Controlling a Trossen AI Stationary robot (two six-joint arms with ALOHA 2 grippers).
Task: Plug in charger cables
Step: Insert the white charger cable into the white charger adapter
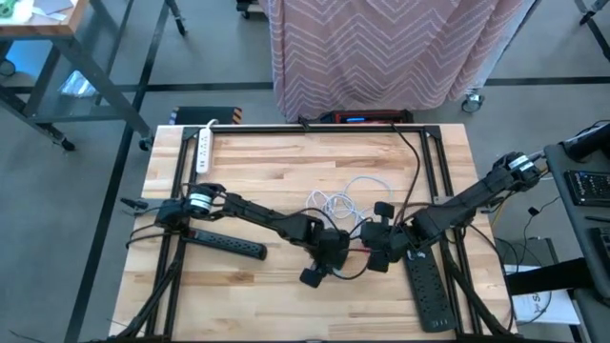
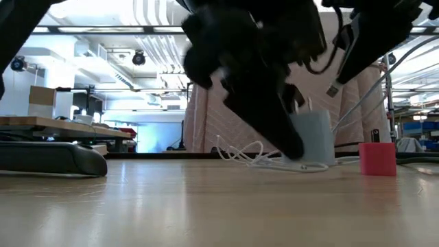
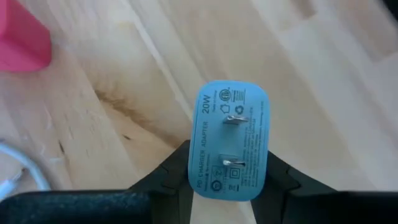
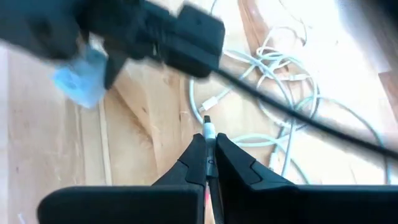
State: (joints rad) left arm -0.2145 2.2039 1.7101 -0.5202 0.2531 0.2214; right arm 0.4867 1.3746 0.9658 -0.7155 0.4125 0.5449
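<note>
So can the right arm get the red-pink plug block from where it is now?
Probably not yet. The right pincer is shut on a thin white cable connector, so its fingers are occupied. The red-pink plug block stands free on the wooden table, close by; once the cable is released, it looks reachable.

one camera looks straight down on the whole pale wooden tabletop (image 1: 286,181); another sits level at its surface. both wrist cameras hover close, sharing the small light blue plug block (image 3: 229,140) with the low view.
</note>
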